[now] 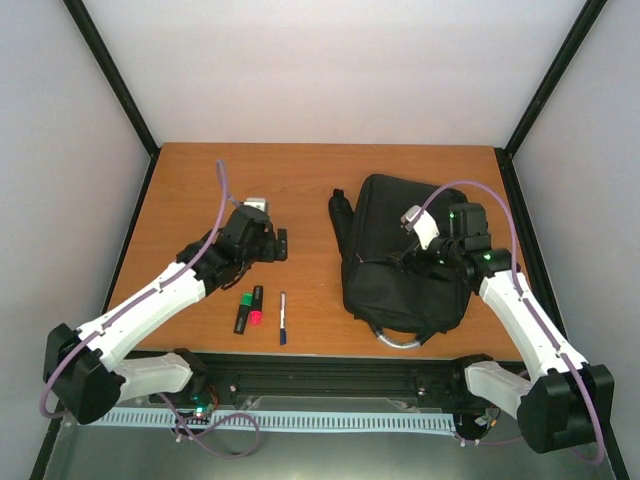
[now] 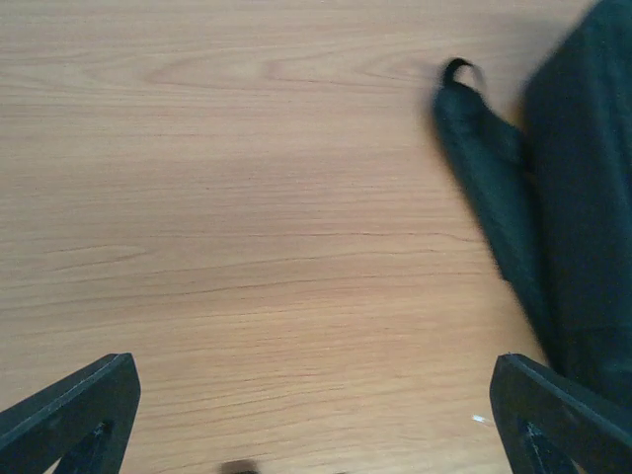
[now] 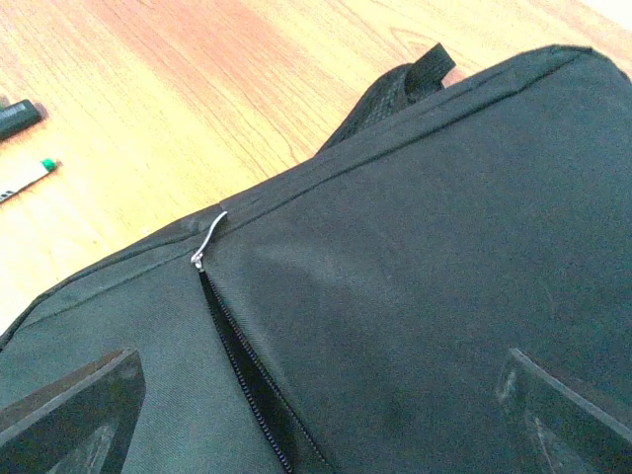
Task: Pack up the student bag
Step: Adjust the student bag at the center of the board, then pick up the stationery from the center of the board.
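The table (image 1: 300, 170) is bare wood. In the top view the bag (image 1: 400, 250) lies flat on it at about 3 o'clock from the centre. It is black woven cloth, slumped and creased. I judge it soft and limp, likely light if little is inside, so it should sag and fold when lifted by one point, and a pinch of the flat panel would probably slip.

The right gripper (image 3: 316, 415) hangs over the bag's top face with its fingers spread wide, holding nothing. The left gripper (image 2: 316, 425) sits at the bag's 9 o'clock over bare wood, also spread wide and empty.

A strap (image 2: 484, 188) trails from the bag's far-left corner. A grey handle (image 1: 400, 340) loops out at its 6 o'clock edge. Both look like firmer holds than the cloth.

Two markers (image 1: 248, 308) and a pen (image 1: 282, 318) lie at about 7 o'clock on the table, well apart from the bag.

The zip pull (image 3: 207, 237) is small and metal, with its zip running toward 5 o'clock. It looks like the place to grip for opening, though it needs a fine pinch.
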Robot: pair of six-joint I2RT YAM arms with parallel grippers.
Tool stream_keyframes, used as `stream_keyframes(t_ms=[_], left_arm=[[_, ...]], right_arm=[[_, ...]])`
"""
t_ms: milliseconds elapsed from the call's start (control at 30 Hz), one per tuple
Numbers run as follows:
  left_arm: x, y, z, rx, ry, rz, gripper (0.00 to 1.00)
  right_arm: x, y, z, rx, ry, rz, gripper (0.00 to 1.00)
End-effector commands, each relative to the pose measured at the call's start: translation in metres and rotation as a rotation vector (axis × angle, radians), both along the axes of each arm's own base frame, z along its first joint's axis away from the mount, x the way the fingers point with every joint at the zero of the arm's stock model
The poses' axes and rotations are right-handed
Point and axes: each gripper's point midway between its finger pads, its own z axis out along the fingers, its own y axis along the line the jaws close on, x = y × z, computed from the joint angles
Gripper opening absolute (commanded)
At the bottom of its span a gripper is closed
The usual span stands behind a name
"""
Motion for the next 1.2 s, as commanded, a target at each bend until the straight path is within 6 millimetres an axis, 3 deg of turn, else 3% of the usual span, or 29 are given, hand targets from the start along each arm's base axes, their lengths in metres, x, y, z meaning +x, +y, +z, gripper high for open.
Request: stream_keyframes(t_ms=[0, 100, 167, 267, 333, 533, 700, 800, 933, 1100, 1167], left_arm=[[-0.005, 0.055, 0.004, 0.217, 0.009, 0.214, 1.00], [-0.006, 0.044, -0.003, 0.283, 0.057, 0.096, 1.00], [-0.010, 0.042, -0.009, 0.240, 0.070, 0.094, 1.00], [-0.021, 0.022, -0.016, 0.135, 0.113, 0.007, 0.99], [-0.028, 0.015, -0.024, 0.105, 0.160, -0.025, 0.86], [-0.050, 0.007, -0.054, 0.084, 0.340, -0.037, 0.64], [-0.074, -0.007, -0.074, 0.022, 0.440, -0.059, 0.52], [-0.089, -0.015, -0.087, 0.031, 0.485, -0.073, 0.50], [-0.107, -0.017, -0.106, 0.084, 0.538, -0.059, 0.51], [-0.121, -0.012, -0.118, 0.153, 0.572, -0.044, 0.51], [-0.125, -0.010, -0.123, 0.149, 0.587, -0.036, 0.50]], right_arm=[[-0.005, 0.002, 0.010, 0.007, -0.061, 0.033, 1.00], [-0.003, -0.003, 0.013, -0.003, -0.087, 0.000, 1.00], [-0.005, -0.002, 0.013, 0.004, -0.075, 0.002, 1.00], [-0.002, -0.005, 0.016, -0.005, -0.085, -0.015, 1.00], [0.006, -0.013, 0.017, -0.019, -0.098, -0.084, 1.00], [0.019, -0.026, -0.008, -0.089, -0.042, -0.160, 1.00], [0.029, -0.032, -0.032, -0.124, 0.068, -0.211, 1.00], [0.029, -0.030, -0.038, -0.113, 0.163, -0.213, 1.00], [0.030, -0.041, -0.022, -0.137, 0.063, -0.247, 1.00], [0.032, -0.059, 0.016, -0.048, -0.044, -0.373, 1.00], [0.029, -0.051, 0.035, 0.050, -0.005, -0.332, 1.00]])
